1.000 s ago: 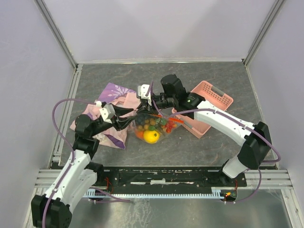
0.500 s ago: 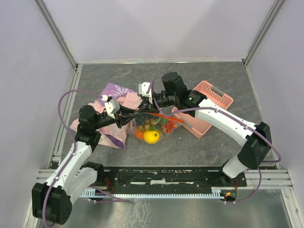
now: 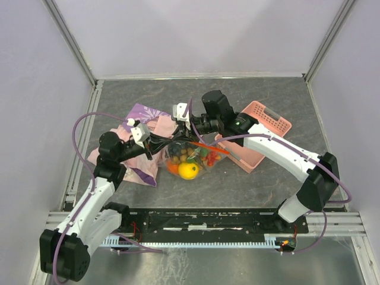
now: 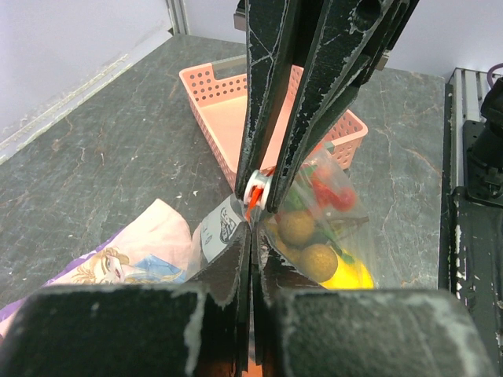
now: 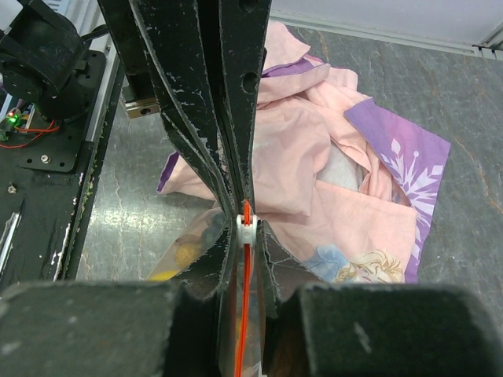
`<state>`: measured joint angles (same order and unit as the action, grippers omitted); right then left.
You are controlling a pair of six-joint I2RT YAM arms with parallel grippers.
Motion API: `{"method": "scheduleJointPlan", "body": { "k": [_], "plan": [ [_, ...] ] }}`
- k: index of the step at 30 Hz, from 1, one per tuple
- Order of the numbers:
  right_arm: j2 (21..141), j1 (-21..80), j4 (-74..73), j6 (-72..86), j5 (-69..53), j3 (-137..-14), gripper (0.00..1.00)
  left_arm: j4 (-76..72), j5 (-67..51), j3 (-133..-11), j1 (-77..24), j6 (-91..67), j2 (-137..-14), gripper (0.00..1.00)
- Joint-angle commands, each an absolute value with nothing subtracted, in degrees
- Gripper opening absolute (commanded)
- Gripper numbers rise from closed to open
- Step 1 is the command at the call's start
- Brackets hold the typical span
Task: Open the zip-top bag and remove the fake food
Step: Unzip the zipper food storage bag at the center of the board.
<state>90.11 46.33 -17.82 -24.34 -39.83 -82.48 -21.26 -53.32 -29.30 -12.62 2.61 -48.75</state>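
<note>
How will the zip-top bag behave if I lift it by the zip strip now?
Probably floppy: the zip-top bag is thin crinkled film, so it should sag below the zip strip. Likely bottom-heavy, since the fake food bulges low inside. The round yellow fruit may roll and shift the load.

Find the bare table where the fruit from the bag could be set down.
Bare: the far strip of table behind the cloth and basket, and the near strip between the zip-top bag and the front rail. Crowded: the middle, where the left gripper and right gripper pinch the bag.
</note>
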Motion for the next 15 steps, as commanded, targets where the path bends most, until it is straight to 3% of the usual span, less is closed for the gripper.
{"method": "scheduleJointPlan", "body": {
  "k": [1, 15],
  "plan": [
    [88.47, 45.6, -15.94, -24.51, -38.84, -84.13, 0.02, -22.06, -49.5, -29.12, -12.15, 2.94, -46.55, 0.03],
    [86.16, 42.85, -17.02, -21.29, -37.05, -79.64, 0.02, -21.55, -46.68, -28.96, -11.33, 1.81, -46.56, 0.03]
  ]
}}
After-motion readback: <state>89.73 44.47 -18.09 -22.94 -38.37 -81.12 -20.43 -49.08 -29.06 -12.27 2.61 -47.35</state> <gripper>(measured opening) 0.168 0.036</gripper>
